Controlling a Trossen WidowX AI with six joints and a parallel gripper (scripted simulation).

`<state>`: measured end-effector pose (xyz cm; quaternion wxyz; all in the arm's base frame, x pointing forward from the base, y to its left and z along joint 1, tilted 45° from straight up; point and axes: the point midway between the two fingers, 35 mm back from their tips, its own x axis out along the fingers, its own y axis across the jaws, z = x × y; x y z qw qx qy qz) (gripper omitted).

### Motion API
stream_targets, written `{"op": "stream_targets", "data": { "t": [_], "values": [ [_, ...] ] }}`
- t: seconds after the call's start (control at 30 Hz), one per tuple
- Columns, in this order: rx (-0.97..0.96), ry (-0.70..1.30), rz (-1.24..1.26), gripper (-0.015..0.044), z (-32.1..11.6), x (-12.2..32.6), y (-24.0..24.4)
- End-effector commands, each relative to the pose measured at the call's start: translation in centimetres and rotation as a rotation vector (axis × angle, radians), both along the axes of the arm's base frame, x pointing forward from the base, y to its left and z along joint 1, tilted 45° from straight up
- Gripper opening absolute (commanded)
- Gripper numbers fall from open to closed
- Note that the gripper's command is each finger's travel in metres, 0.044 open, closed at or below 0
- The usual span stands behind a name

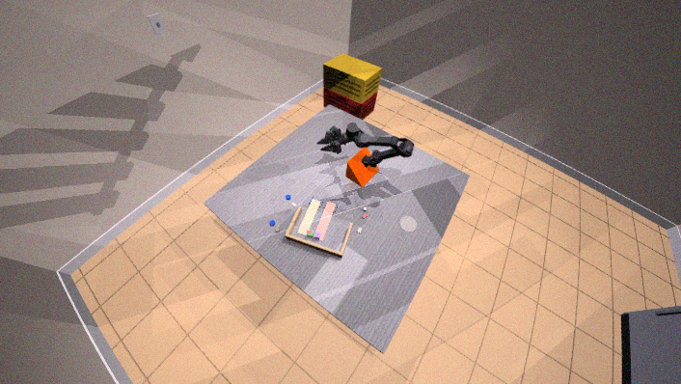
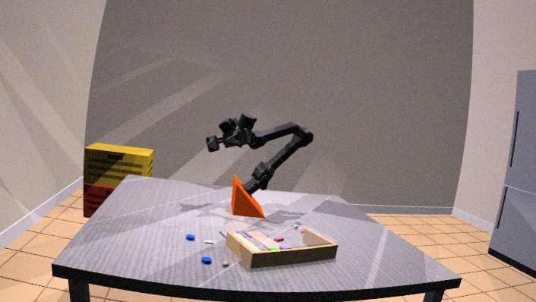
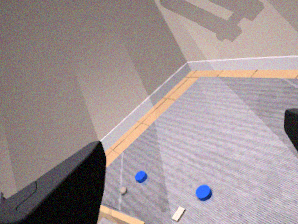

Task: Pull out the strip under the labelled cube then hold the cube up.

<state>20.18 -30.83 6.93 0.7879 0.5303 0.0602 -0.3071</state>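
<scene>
The table [image 2: 152, 212] holds a wooden tray [image 2: 282, 255], my landmark here. Behind the tray stands an orange wedge [image 2: 243, 201]. High above and behind the tray hangs the gripper [image 2: 213, 143], fingers spread, pinching nothing. Inside the tray lie a yellow strip [image 1: 309, 216] and pink strip [image 1: 326, 219]; small cubes [image 1: 313, 234] sit at their near ends, label too tiny to read.

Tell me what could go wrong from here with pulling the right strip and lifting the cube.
1. The pale yellow strip and the pink strip lie side by side in the three-sided wooden tray, so the open gripper, high above the table, could come down on the wrong one.
2. The small green cube and purple cube sit close together near the tray's front wall, so the gripper may bump one or catch the wall.
</scene>
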Motion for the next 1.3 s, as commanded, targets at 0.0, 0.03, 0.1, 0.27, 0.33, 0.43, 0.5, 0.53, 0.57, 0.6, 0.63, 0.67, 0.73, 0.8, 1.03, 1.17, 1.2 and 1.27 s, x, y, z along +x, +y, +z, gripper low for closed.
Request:
{"op": "stream_targets", "data": {
  "t": [0.0,0.03,0.1,0.27,0.33,0.43,0.5,0.53,0.57,0.6,0.63,0.67,0.73,0.8,1.03,1.17,1.2,1.27],
  "values": [
    [-0.083,-0.007,0.320,0.0400,2.0,4.9,5.8],
    [-0.101,-0.013,0.388,0.0400,2.4,5.7,7.3],
    [-0.137,-0.029,0.524,0.0400,3.3,7.2,10.2],
    [-0.227,-0.093,0.846,0.0400,5.5,9.4,17.6],
    [-0.239,-0.104,0.888,0.0400,5.8,9.5,18.6],
    [-0.239,-0.104,0.888,0.0400,5.8,9.5,18.6],
    [-0.239,-0.104,0.888,0.0400,5.8,9.5,18.6],
    [-0.239,-0.104,0.888,0.0400,5.8,9.5,18.6],
    [-0.239,-0.104,0.888,0.0400,5.8,9.5,18.6],
    [-0.239,-0.104,0.888,0.0400,5.8,9.5,18.6],
    [-0.239,-0.104,0.888,0.0400,5.8,9.5,18.6],
    [-0.239,-0.104,0.888,0.0400,5.8,9.5,18.6],
    [-0.239,-0.104,0.888,0.0400,5.8,9.5,18.6],
    [-0.239,-0.104,0.888,0.0400,5.8,9.5,18.6],
    [-0.222,0.021,1.013,0.0243,4.2,12.5,18.4],
    [-0.206,0.130,1.153,0.0138,2.5,14.7,18.9],
    [-0.202,0.159,1.195,0.0111,2.0,15.1,19.1],
    [-0.193,0.214,1.284,0.0059,1.0,15.9,19.7]
  ]
}}
